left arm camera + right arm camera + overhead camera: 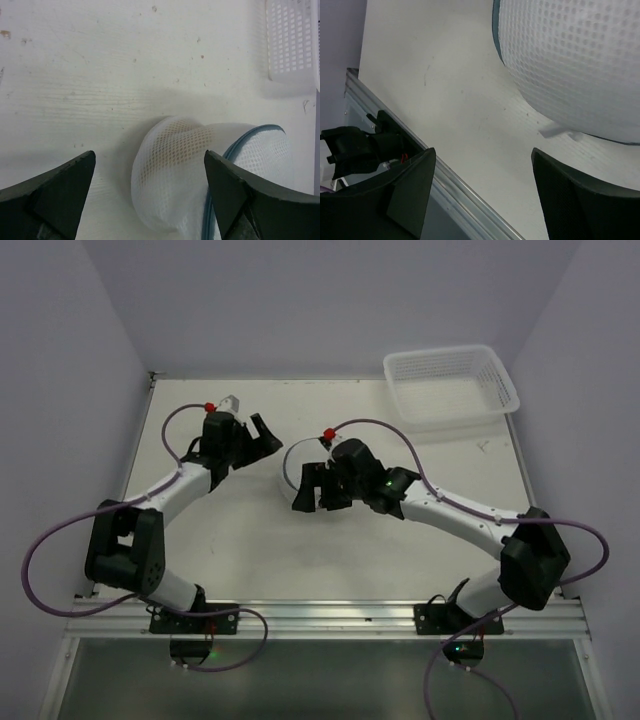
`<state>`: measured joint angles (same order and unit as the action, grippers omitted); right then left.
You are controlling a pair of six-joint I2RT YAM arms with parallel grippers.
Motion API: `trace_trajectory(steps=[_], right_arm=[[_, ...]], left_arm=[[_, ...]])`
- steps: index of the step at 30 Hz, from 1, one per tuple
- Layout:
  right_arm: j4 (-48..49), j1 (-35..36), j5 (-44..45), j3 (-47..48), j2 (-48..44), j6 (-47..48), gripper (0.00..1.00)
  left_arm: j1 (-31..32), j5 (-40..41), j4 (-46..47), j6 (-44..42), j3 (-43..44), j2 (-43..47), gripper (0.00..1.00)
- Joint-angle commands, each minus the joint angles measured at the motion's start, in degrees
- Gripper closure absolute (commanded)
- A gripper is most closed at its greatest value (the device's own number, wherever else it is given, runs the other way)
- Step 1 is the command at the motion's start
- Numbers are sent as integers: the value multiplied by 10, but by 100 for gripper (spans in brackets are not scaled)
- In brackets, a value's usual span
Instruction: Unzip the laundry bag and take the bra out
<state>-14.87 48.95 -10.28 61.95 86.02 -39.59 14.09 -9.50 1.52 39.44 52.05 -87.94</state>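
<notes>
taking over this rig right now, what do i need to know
Left gripper: open, empty, poised at the small round white mesh laundry bag.
Right gripper: open, empty, beside the bag.
Bag lies on the white table; its blue-grey zipper looks shut, and a tan shape inside is likely the bra.
White plastic lattice basket: far right corner.
Done: nothing. Left: unzip, remove bra.

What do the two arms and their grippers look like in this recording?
The left arm and right arm have white links with chunky black joint housings. The left gripper and right gripper are black, with two wedge-shaped fingers. A purple cable loops along each arm, with a red fitting near each wrist.
</notes>
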Motion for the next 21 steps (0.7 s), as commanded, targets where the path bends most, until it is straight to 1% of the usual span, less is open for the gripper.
trace_trajectory(steps=[1,4,5,7,8,11,13,16,21], right_arm=[[-37,-4,39,36,-59,30,20],[-78,-12,66,45,-91,49,19],[-88,-22,75,45,-97,52,18],[-100,-40,87,35,-115,52,18],[-99,-65,85,28,-120,51,18],[-97,-117,57,9,-122,41,18],[-76,-131,41,-6,-118,31,19],[-43,-142,11,-9,-96,15,21],[-6,-147,7,9,-26,0,22]], left_arm=[[-7,9,-52,-18,2,61,5],[-7,10,-89,-8,-28,114,4],[-6,8,-92,-4,-38,143,4],[-5,-3,-96,11,-72,174,4],[-2,-9,-97,17,-83,199,4],[7,-38,-86,37,-112,228,4],[13,-40,-70,39,-127,231,4],[14,-53,-52,42,-126,214,4],[22,-62,-42,42,-106,195,5]])
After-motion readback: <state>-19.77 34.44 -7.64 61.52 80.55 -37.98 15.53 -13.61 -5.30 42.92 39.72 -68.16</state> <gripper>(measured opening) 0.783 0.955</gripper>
